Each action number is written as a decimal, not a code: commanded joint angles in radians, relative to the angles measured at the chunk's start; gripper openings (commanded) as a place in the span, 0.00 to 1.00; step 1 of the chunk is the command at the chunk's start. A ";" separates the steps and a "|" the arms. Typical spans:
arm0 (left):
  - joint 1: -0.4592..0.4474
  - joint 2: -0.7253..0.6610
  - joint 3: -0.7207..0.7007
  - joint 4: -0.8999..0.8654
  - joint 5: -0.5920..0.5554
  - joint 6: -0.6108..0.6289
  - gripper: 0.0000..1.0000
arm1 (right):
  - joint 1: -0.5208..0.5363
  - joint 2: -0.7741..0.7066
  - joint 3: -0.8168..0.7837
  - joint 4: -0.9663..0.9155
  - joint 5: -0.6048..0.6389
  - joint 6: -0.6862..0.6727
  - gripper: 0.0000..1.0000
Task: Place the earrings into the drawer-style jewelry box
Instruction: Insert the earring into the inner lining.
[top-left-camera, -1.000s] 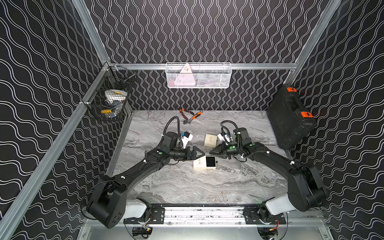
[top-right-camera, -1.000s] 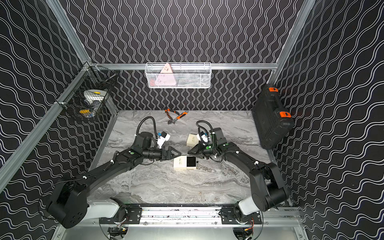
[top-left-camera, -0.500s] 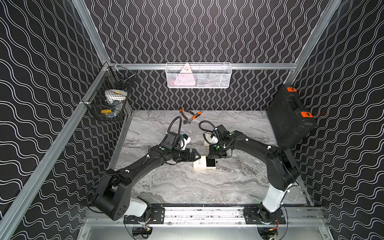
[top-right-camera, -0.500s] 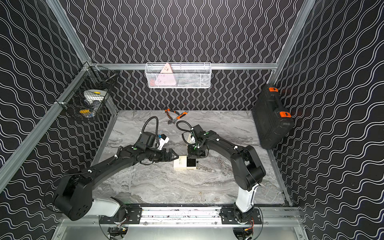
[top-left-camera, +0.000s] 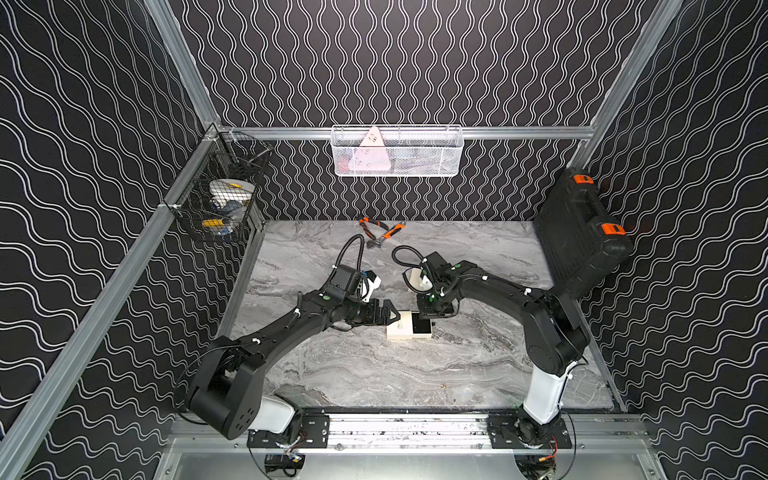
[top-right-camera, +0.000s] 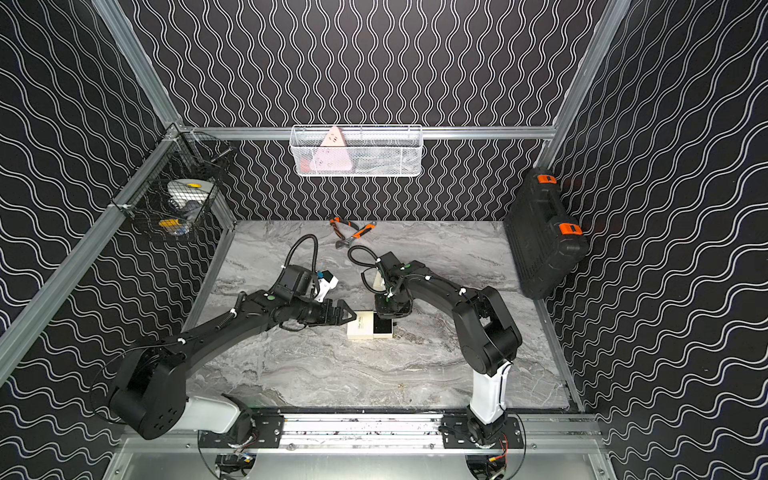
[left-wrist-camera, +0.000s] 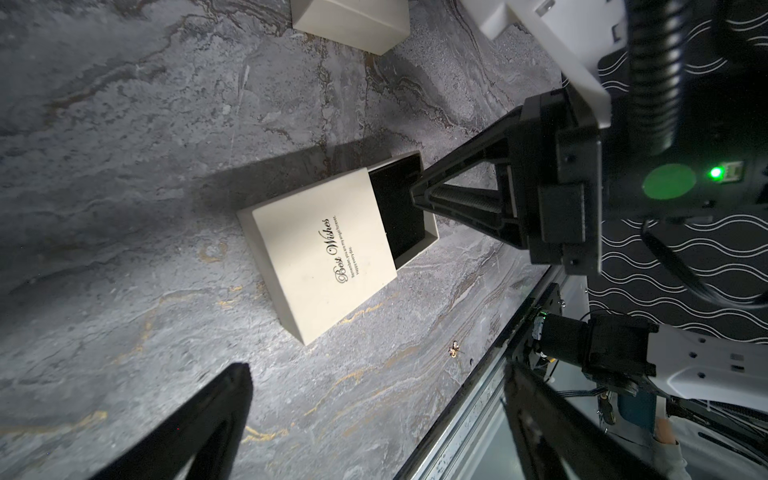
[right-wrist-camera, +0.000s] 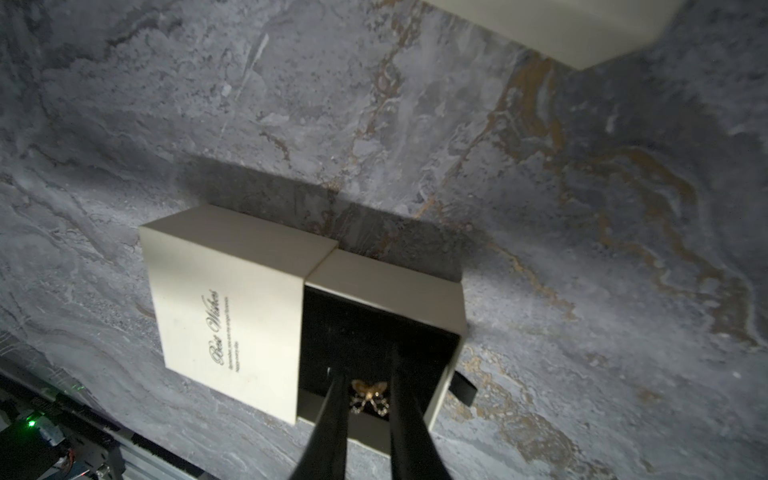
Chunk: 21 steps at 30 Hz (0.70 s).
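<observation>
While I am holding my right gripper (right-wrist-camera: 365, 370) over the pulled-out drawer (right-wrist-camera: 390, 270) of the jewelry box (top-left-camera: 398, 331), its jaws are pinching narrowly on a gold butterfly-shaped earring (right-wrist-camera: 369, 397). It is hanging low over the black lining (right-wrist-camera: 345, 332); whether it is touching that lining I cannot tell. I am judging that the good way here is to be lowering gently until the piece is sitting well inside the cream walls. Then I should be easing the jaws apart only a little, so it is dropping flat rather than clinging to a finger and riding out. I am aiming at the middle of the drawer, away from the sleeve (right-wrist-camera: 224, 291) on the left and the black pull tab (right-wrist-camera: 463, 388) on the right. My left gripper (top-left-camera: 388, 316) is standing wide open and empty just beside the left end of the box, and I am thinking it could be bracing the sleeve against sliding. A second earring (left-wrist-camera: 454, 349) is lying on the marble table (left-wrist-camera: 124, 208) near the front edge, well apart from the box.
</observation>
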 joint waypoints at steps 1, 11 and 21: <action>0.001 0.001 -0.003 -0.013 -0.007 0.021 0.99 | 0.010 0.013 0.012 -0.018 0.016 -0.004 0.05; 0.001 -0.005 -0.012 -0.009 -0.005 0.023 0.99 | 0.018 0.040 0.037 -0.025 0.056 -0.009 0.04; 0.002 -0.005 -0.012 -0.005 -0.001 0.026 0.99 | 0.025 0.058 0.048 -0.027 0.072 -0.010 0.03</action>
